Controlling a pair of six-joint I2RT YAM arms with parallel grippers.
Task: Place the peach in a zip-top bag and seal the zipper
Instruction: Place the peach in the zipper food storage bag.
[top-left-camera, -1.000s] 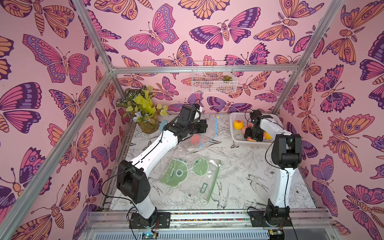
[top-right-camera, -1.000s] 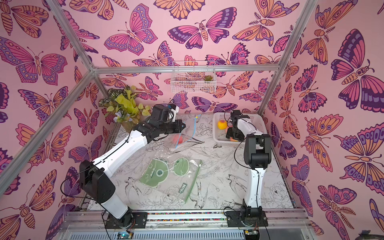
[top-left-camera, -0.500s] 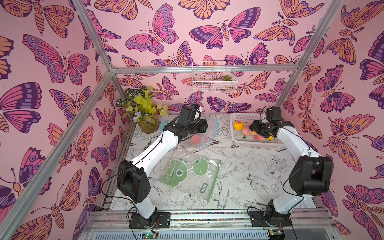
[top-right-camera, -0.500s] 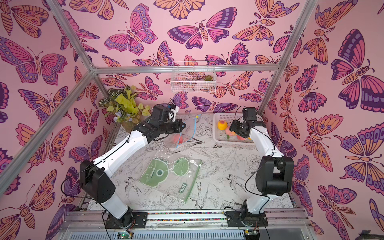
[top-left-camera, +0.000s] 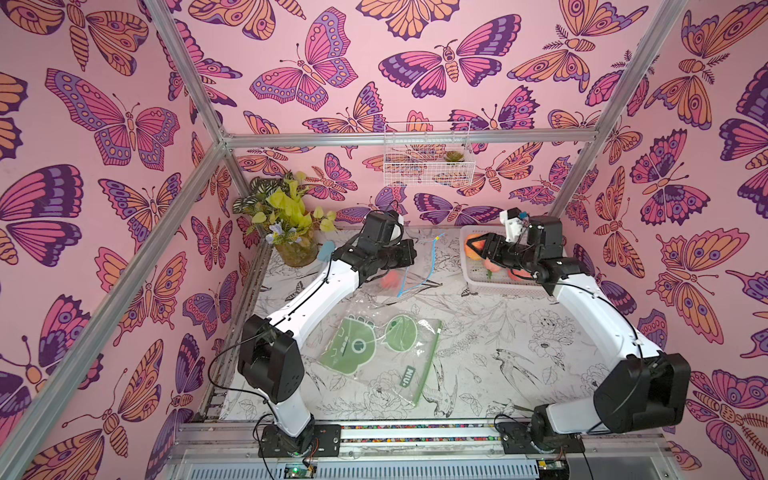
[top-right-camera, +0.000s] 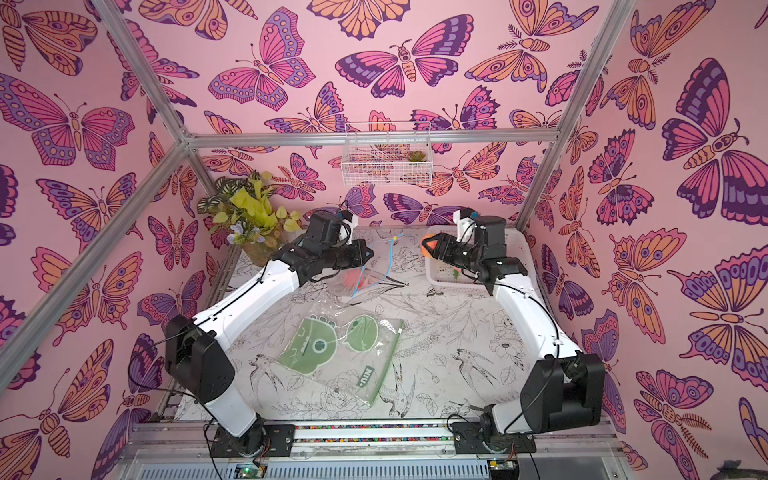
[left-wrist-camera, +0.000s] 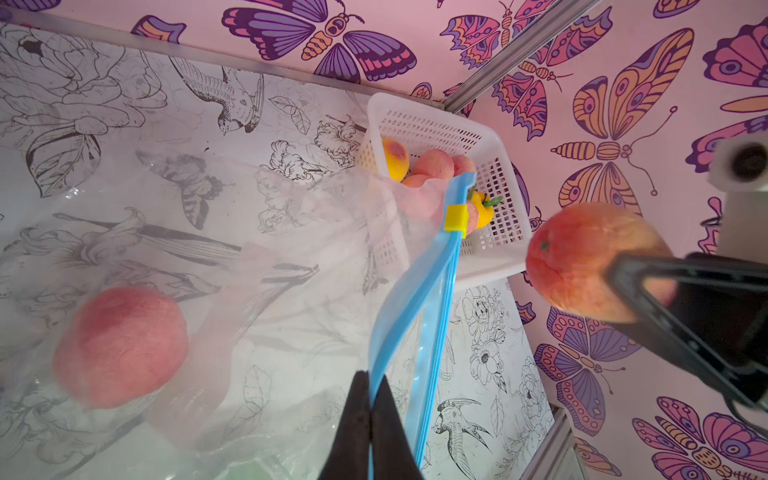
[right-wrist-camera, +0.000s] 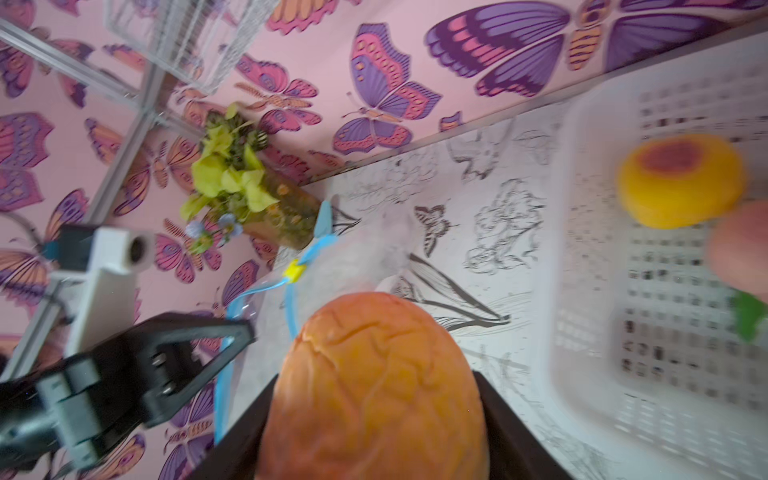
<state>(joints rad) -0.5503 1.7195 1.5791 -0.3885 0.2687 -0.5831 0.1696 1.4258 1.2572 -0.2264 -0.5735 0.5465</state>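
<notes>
Peach (left-wrist-camera: 120, 347) in bag (left-wrist-camera: 270, 232) — pincer (left-wrist-camera: 374, 378) on zipper (left-wrist-camera: 415, 307)

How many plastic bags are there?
2. The left claw holds up one clear bag by its blue zipper; one green-printed bag lies flat on the table.

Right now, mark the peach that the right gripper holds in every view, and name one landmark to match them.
In a top view: held peach at the left rim of the white basket.
In a top view: held peach, same spot.
Left wrist: held peach in the air beside the white basket.
Right wrist: held peach large in the foreground.
Shared landmark: yellow slider on the zip-top bag.
</notes>
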